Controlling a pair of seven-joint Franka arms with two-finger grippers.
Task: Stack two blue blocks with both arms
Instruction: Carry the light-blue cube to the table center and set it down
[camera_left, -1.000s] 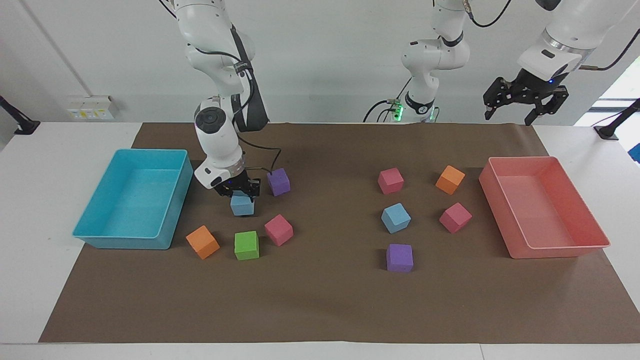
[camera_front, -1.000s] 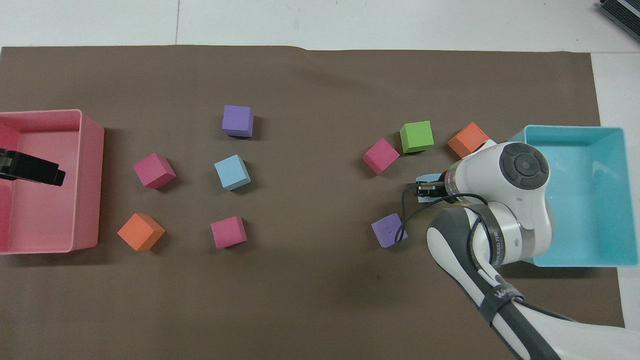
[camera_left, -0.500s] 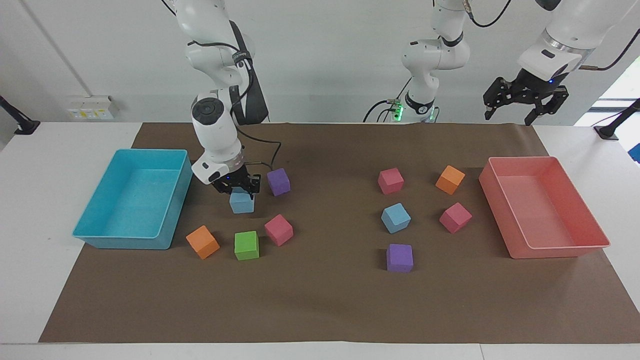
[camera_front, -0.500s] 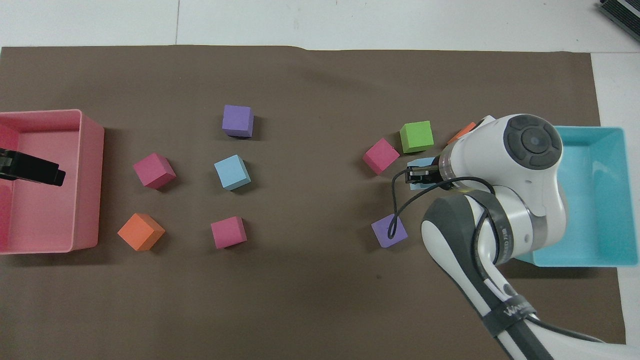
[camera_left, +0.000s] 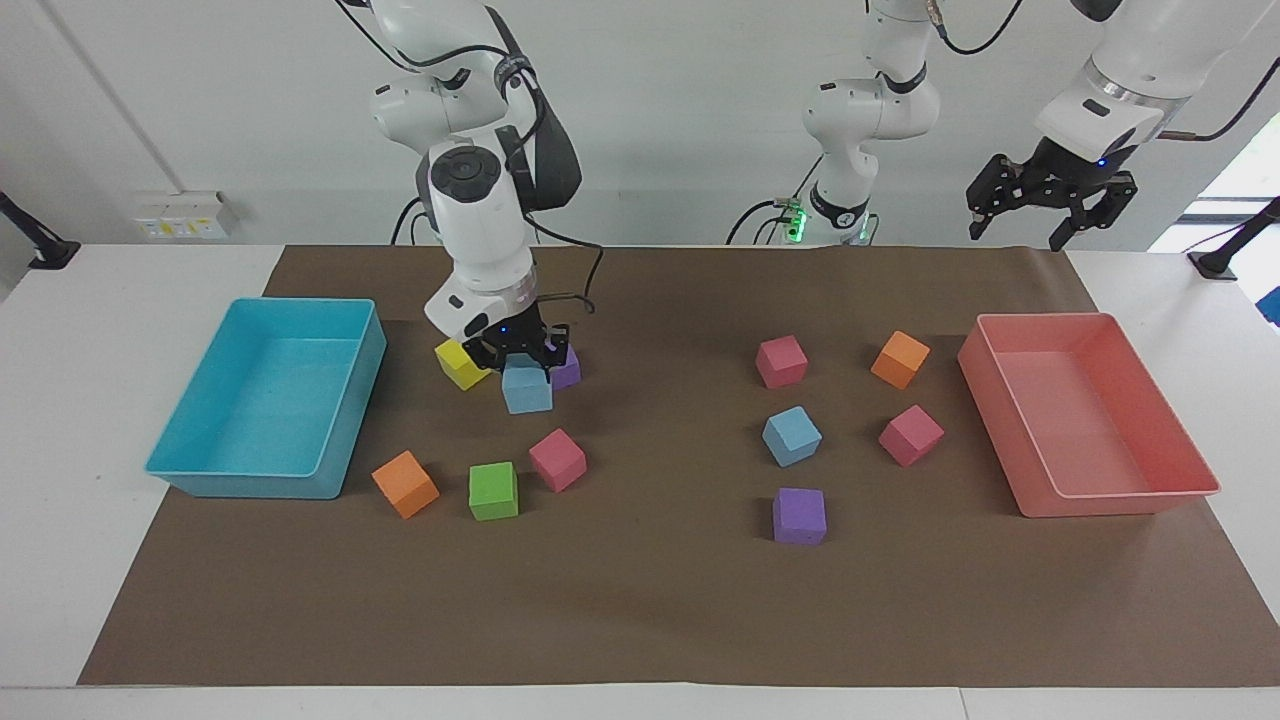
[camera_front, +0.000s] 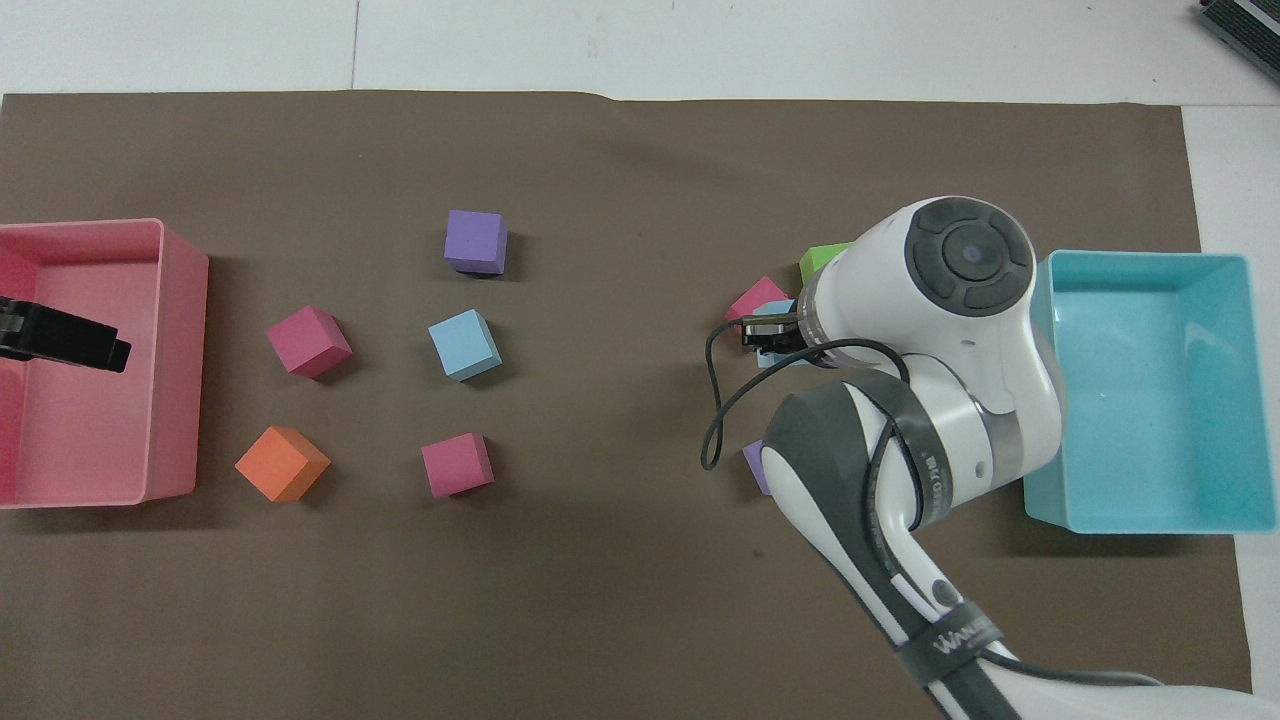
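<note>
Right jaws round one of two blue blocks (camera_left: 527, 388)

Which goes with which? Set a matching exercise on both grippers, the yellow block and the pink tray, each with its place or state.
Things:
1. right gripper
2. left gripper
3. yellow block
4. pink tray

Places or states:
A. on the brown mat, at the left arm's end
B. shut on a blue block, lifted off the mat
C. on the mat, between the right gripper and the turquoise tray
D. open, raised, waiting

Pairs: 1-B, 2-D, 3-C, 4-A
</note>
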